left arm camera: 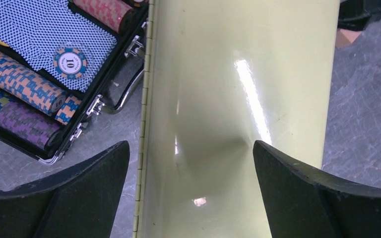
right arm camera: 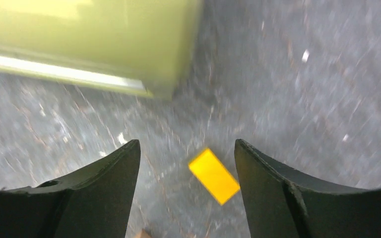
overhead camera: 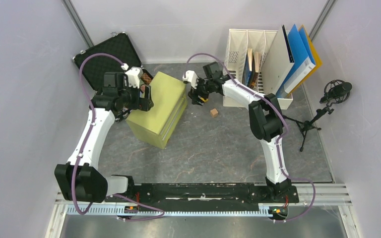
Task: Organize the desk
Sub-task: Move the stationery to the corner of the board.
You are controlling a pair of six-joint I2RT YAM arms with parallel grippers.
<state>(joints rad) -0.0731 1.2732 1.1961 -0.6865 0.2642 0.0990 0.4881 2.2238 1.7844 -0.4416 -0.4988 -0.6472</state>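
Across the middle of the top view spreads the grey worktop [overhead camera: 218,148], with a yellow-green cabinet [overhead camera: 158,106] at its upper left. Left wrist view: the left pincer [left arm camera: 191,148] gapes empty above the cabinet, a chip case [left arm camera: 30,74] at upper left. Right wrist view: the right pincer [right arm camera: 187,144], jaws apart and empty, hangs over a yellow block [right arm camera: 213,176].

walls: plain pale lilac panels [overhead camera: 20,99] on three sides | corners: slanted metal posts [overhead camera: 77,22] | furniture: yellow-green drawer cabinet [overhead camera: 161,106], white file rack [overhead camera: 239,47], microphone tripod [overhead camera: 310,124] | light: even, bright glare streak on cabinet top
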